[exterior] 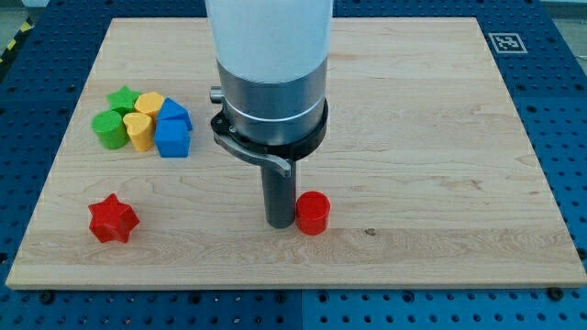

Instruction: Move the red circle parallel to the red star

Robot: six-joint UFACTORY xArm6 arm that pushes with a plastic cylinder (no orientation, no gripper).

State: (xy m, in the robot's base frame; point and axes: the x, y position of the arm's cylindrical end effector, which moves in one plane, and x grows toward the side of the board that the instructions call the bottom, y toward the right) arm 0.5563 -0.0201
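Observation:
The red circle (pixel 313 213) is a short red cylinder lying on the wooden board at the view's lower middle. The red star (pixel 113 219) lies on the board at the view's lower left, at about the same height in the view as the circle. My tip (pixel 280 224) is the lower end of the dark rod; it stands right beside the red circle, on its left side, touching or nearly touching it. The arm's large white and grey body (pixel 271 64) hangs above and hides the board behind it.
A cluster of blocks sits at the view's upper left: a green star (pixel 122 98), a green block (pixel 110 128), two yellow blocks (pixel 149 104) (pixel 139 131) and two blue blocks (pixel 174 114) (pixel 172 139). The wooden board (pixel 440 137) ends near the view's bottom edge.

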